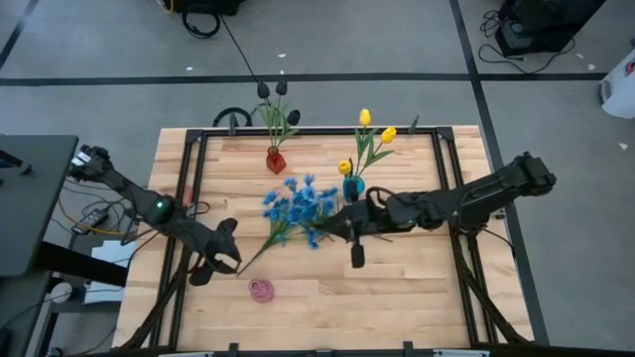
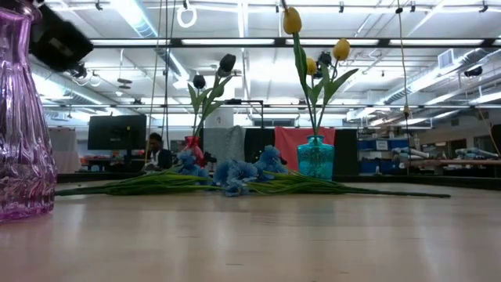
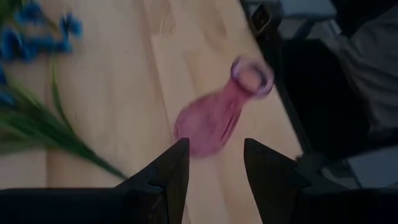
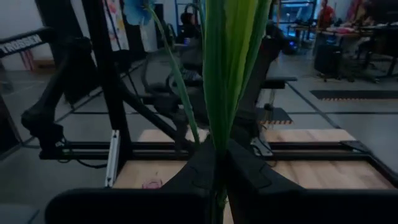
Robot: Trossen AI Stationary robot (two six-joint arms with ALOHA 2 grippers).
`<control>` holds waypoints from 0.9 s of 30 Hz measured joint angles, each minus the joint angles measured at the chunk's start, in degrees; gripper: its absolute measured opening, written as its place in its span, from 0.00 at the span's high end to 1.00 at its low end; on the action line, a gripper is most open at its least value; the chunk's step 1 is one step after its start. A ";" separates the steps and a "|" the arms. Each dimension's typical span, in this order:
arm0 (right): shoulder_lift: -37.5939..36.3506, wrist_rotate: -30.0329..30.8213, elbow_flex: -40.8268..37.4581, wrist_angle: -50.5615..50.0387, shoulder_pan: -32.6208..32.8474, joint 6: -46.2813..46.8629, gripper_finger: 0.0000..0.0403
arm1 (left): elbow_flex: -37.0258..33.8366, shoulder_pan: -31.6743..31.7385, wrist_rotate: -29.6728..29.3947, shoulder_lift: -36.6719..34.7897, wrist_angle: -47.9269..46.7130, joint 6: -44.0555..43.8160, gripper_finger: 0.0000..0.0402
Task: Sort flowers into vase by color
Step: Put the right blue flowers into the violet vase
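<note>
Wooden bench [image 1: 397, 288], with blue flowers [image 1: 294, 206] lying in a heap at its middle, dark tulips [image 1: 276, 94] in a red vase [image 1: 275, 160] and yellow tulips [image 1: 369, 134] in a teal vase [image 1: 352, 187] toward the far edge. Right gripper [image 4: 219, 163] at the middle, clamped tight on a green stem [image 4: 227, 68] above the blue heap. Left gripper [image 3: 213, 163] parted and holding nothing, tilted toward the pink vase [image 3: 217, 112] near the front edge.

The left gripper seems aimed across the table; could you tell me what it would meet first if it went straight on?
Most likely the pink vase. In the left wrist view it stands directly ahead of the left gripper, between the open fingers, with bare table before it. How far ahead is hard to judge.
</note>
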 joint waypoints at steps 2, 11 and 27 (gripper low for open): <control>1.82 -1.16 0.02 2.53 -0.37 0.05 0.92 | -1.95 -0.96 -0.12 0.02 0.32 -1.05 0.60; 5.76 -5.35 0.04 8.88 -2.90 0.18 0.92 | -11.91 -3.41 0.91 0.76 19.80 -7.76 0.60; 7.50 -5.36 0.07 10.50 -4.51 0.42 0.92 | -16.73 -8.65 -13.54 7.51 36.68 0.61 0.24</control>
